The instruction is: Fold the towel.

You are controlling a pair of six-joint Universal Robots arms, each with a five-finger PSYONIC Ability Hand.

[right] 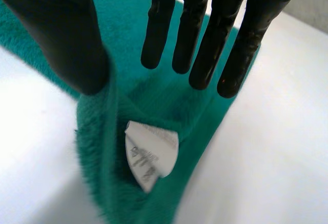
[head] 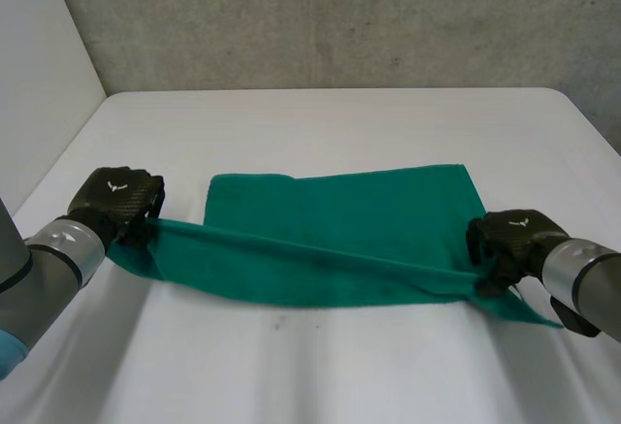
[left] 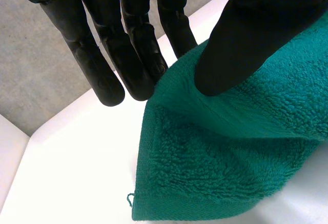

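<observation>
- White table: occupied mid-frame.
- Green towel: far part laid flat, near edge lifted between the hands.
- Left hand, lower left: corner pinched between thumb and straight fingers.
- Right hand, lower right: other near corner pinched likewise.
- White label: seen at that corner.

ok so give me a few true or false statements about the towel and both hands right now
1. The towel is green. True.
2. The left hand holds the towel's near left corner. True.
3. The towel lies fully flat on the table. False: its near edge is lifted, stretched between the two hands.
4. The right hand rests on bare table, apart from the towel. False: it pinches the towel's near right corner.
5. A white label shows on the towel by the right hand. True.
</observation>
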